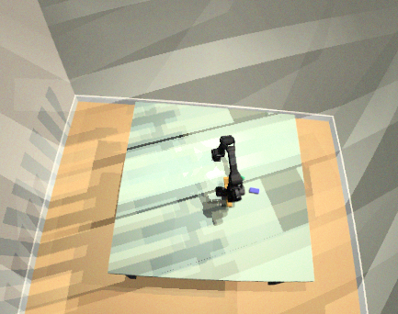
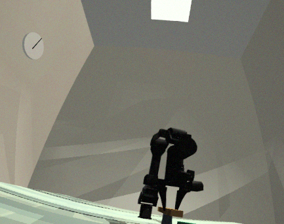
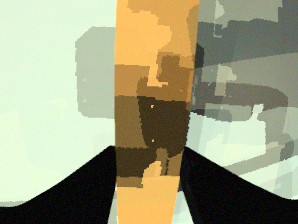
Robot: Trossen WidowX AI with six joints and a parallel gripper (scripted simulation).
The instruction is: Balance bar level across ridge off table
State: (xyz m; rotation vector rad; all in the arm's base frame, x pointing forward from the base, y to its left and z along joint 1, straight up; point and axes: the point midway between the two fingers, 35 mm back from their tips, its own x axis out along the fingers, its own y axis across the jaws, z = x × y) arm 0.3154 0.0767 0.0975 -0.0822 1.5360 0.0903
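The orange bar [image 1: 226,182] [image 2: 176,213] [image 3: 157,30] runs lengthwise through the wrist view. In the top view the arm covers its middle. My gripper [image 2: 171,209] [image 3: 148,153] is shut on the bar, with one finger on each side. A dark blue-grey piece, apparently the ridge [image 2: 166,219], shows directly under the bar in the exterior view. Its lower part is cut off by the frame edge. The bar looks about level there and above the table. Whether it touches the ridge I cannot tell. The ridge is hidden in the wrist view.
A small blue-violet block [image 1: 254,190] lies on the pale green table [image 1: 173,248], right of the arm in the top view. A green object [image 1: 243,178] [image 2: 186,223] shows close beside the arm, mostly hidden. Shadows of the arm fall across the table.
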